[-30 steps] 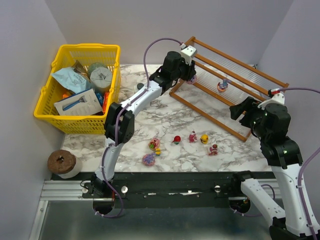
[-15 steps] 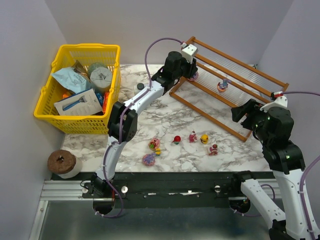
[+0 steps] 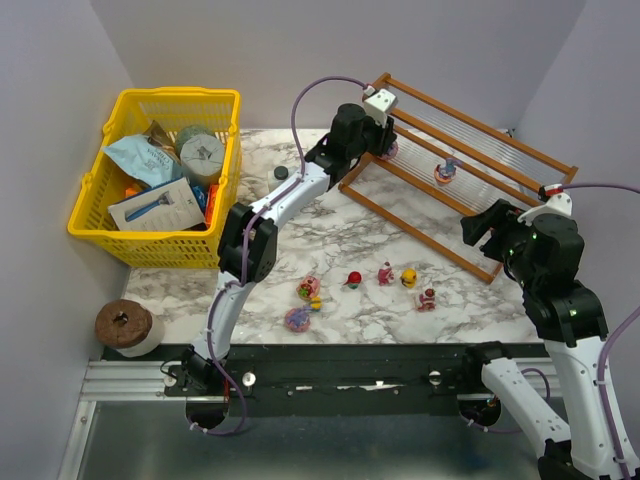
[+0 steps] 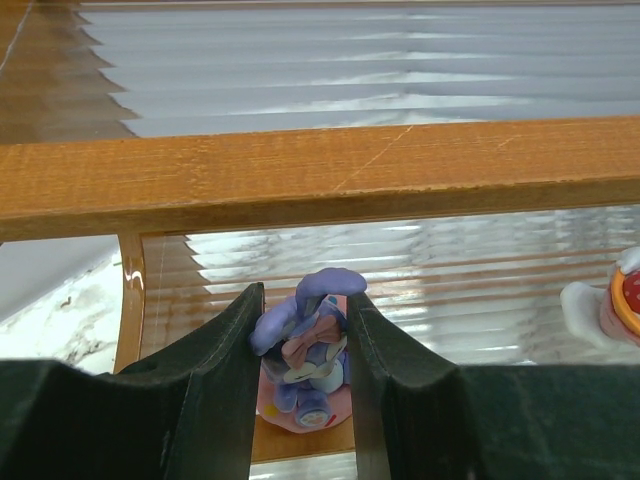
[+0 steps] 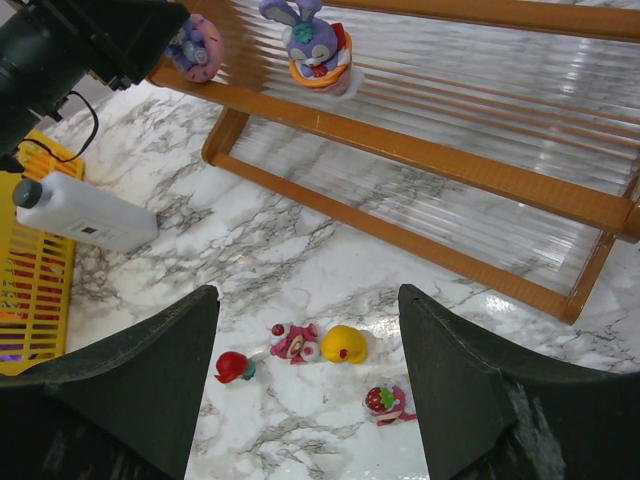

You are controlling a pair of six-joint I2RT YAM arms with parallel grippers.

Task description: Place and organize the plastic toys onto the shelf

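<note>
a: entry one, your left gripper [image 4: 305, 302]?
b: closed on a bunny [image 4: 305, 355], a finger pressed to each side. the bunny's pink base sits at the left end of the shelf [image 4: 300, 180], low behind a wooden rail.
a: entry two, your right gripper [image 5: 308, 295]?
b: fingers spread wide, nothing between them. it hangs above the table [image 3: 330, 235], near the shelf's right end.
a: other stock on the shelf?
b: a second bunny [image 5: 313, 45], upright on an orange base, further right along the same tier and apart from the held one.
a: toys on the table?
b: you have six. a row of three in front of the shelf: red ball [image 3: 353, 279], pink figure [image 3: 385, 272], yellow figure [image 3: 408, 277], with pink and yellow just beside each other. a strawberry figure [image 3: 427, 298] lies nearer the arms. well to the left, a multicolour toy [image 3: 309, 290] and a purple toy [image 3: 297, 319], close together.
a: sundries?
b: a yellow basket [image 3: 170, 100] far left, packed with packets, and a white bottle [image 5: 85, 213] standing on the marble between basket and shelf.
</note>
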